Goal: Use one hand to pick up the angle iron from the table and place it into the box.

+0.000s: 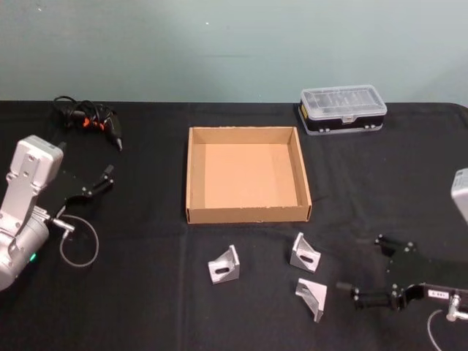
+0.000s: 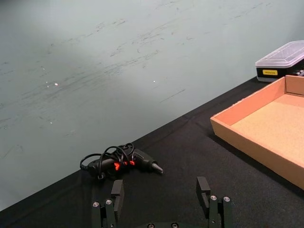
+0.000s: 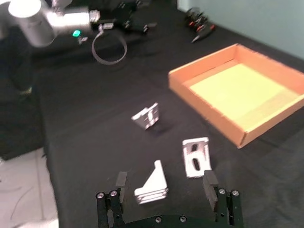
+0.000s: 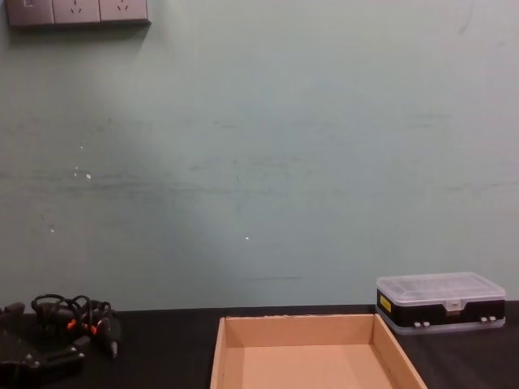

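Beside an angle iron (image 1: 312, 296) the right gripper (image 1: 359, 263) points leftward, jaws wide; left gripper (image 1: 106, 178) idles, likewise spread.

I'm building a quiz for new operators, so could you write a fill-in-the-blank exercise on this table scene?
The angle irons on the table number ____.
The inside of the box is ____.
The left gripper and the right gripper both have their fingers ____.
The clear-lidded black case sits to the robot's ____ of the box.
Missing words: three; empty; open; right.
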